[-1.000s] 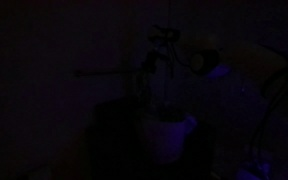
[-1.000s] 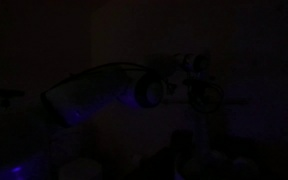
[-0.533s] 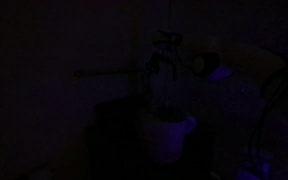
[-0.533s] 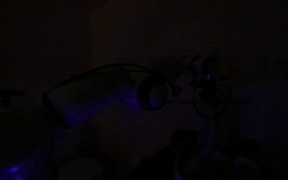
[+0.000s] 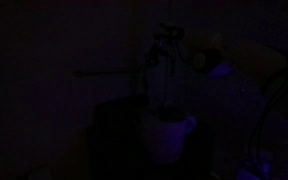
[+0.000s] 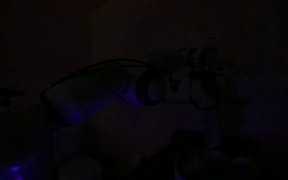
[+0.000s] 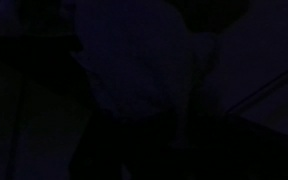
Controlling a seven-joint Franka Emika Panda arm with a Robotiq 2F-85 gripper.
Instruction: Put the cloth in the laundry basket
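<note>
The scene is almost black. In an exterior view the arm's wrist and gripper (image 5: 166, 55) hang above a pale bucket-shaped laundry basket (image 5: 170, 132), whose rim shows faintly. A dim vertical shape below the gripper reaches toward the basket; I cannot tell whether it is the cloth. In an exterior view the arm comes in from the left and the gripper (image 6: 206, 85) points down at the right. The wrist view shows only a faint paler patch (image 7: 134, 60), too dark to identify. The fingers cannot be made out.
A pale rounded shape (image 5: 206, 58) and a lighter surface (image 5: 249, 70) lie behind and right of the arm. A faint horizontal edge (image 5: 104, 72) runs to the left. Dim rounded objects (image 6: 79, 168) sit near the bottom.
The gripper has moved slightly upward and sideways over the last second. The basket has not moved.
</note>
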